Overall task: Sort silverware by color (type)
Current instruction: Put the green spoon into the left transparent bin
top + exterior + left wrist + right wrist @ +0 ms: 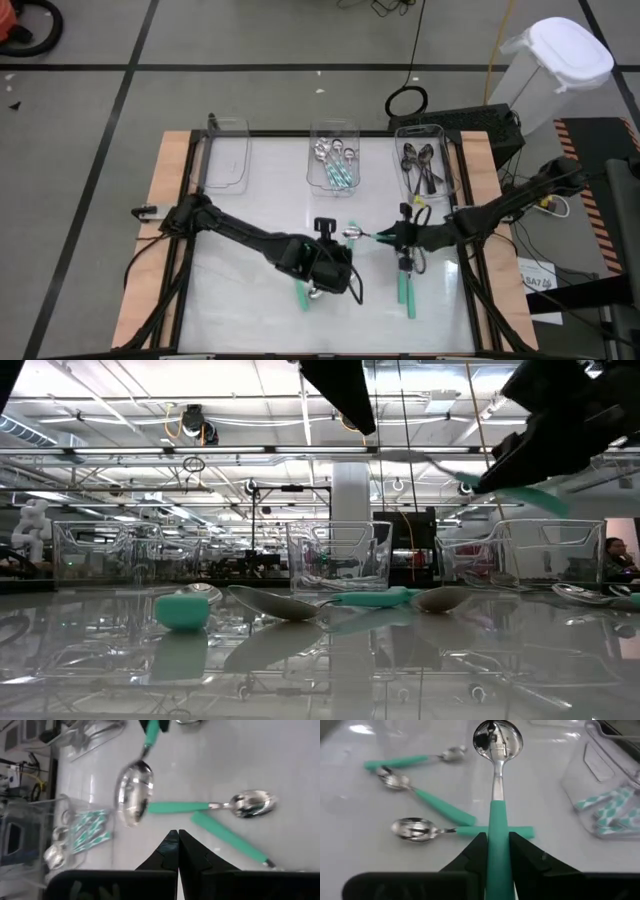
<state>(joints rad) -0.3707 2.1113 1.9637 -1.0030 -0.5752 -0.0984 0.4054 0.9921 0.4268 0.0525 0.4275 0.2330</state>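
My right gripper point(497, 837) is shut on a spoon with a silver bowl point(497, 740) and a teal handle. It hangs over the middle of the white table point(250, 200), also shown in the high view point(392, 237). My left gripper point(178, 840) is shut and empty. It hovers over the table's near middle point(335, 272), just left of the held spoon point(134, 790). Several teal-handled spoons lie flat on the table point(415, 829) point(395, 780) point(408, 292) point(303, 295). My right gripper pinches the spoon's teal handle point(497, 827) between its two fingers point(472, 852). It comes from the table's right side, slanting down. The handle runs along the fingers, with the bowl ahead toward the table's left. The spoon is lifted clear of the table, about level.
Three clear bins stand along the far edge. The left bin point(225, 155) shows nothing in it, the middle bin point(335, 150) holds silver and teal-patterned spoons, and the right bin point(428, 160) holds dark spoons. A white lidded container point(555, 60) stands off the table's far right.
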